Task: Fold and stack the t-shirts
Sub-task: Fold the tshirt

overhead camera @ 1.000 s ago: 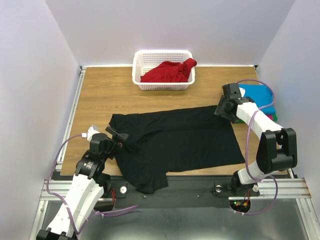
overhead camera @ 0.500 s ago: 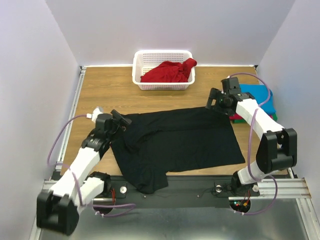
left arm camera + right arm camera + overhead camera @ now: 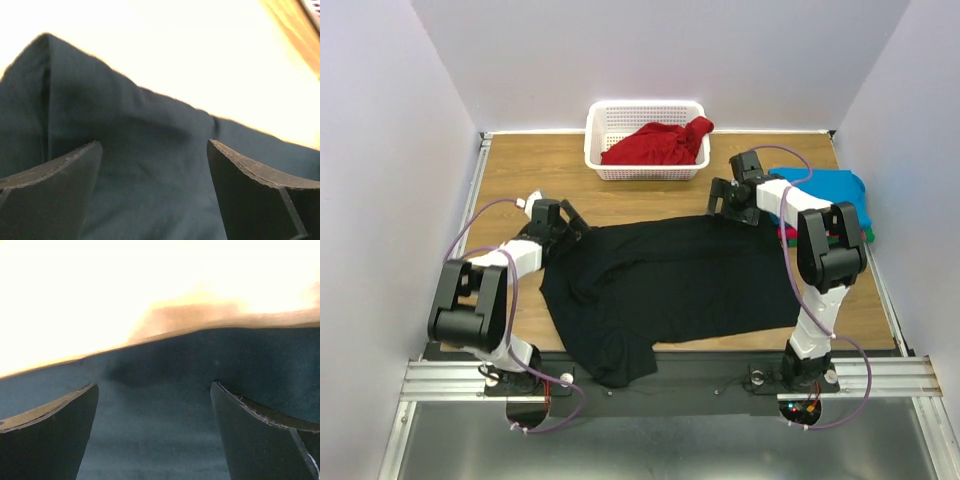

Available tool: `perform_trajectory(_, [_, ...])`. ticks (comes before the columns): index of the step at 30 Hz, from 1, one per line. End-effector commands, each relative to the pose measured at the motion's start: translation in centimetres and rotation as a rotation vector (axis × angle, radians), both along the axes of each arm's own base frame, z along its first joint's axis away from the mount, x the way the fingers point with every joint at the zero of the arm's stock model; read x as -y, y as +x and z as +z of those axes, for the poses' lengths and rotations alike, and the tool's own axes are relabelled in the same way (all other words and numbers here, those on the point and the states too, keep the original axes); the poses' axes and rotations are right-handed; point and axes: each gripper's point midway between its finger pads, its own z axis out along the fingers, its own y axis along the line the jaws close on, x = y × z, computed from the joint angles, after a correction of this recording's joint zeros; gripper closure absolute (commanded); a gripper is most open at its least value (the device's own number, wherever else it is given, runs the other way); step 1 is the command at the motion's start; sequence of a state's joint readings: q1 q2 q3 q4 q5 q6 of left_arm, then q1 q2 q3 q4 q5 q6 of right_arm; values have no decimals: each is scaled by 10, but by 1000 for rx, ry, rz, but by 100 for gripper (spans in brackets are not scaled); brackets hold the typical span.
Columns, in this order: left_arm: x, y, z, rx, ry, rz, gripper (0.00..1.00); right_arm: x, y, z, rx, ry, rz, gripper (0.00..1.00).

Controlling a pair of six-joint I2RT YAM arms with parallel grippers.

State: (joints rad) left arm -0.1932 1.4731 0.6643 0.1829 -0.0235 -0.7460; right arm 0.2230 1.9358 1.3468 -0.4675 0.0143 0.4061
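Black t-shirt (image 3: 680,280) lies spread across the middle of the wooden table (image 3: 520,180), mostly flat but rumpled on its left side, with the near left part drooping over the front edge onto the dark rail. At the far left corner of the cloth sits the left gripper (image 3: 567,220), held low over the shirt's edge. Seen from its wrist camera, the fingers (image 3: 55,180) stand wide apart with dark cloth filling the space between them and a fold ridge rising on the left, so the jaws are spread and not pinching. Further back, at the middle of the far edge, a white basket (image 3: 642,172) holds a crumpled red t-shirt (image 3: 655,145). To the right, the right gripper (image 3: 722,198) hovers at the shirt's far right corner. Its fingers (image 3: 50,435) are parted just as widely, the cloth's edge running straight across between them, with bright wood beyond. Against the right side of the table rests a folded turquoise-blue t-shirt (image 3: 830,185), with a pink-red one (image 3: 786,236) peeking out underneath.
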Motion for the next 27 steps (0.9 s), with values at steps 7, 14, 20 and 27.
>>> perform_trajectory(7, [-24,58,-22,-49,62,-25,2,-4,45,-8,63,-19,16,0])
perform_trajectory(14, [-39,111,-23,-40,27,-73,2,1,68,-1,116,-70,20,0])
perform_trajectory(20, [-28,146,18,64,0,-150,2,3,85,13,164,-95,19,0])
perform_trajectory(27, [-34,127,101,187,56,-132,2,0,66,66,243,-43,33,0])
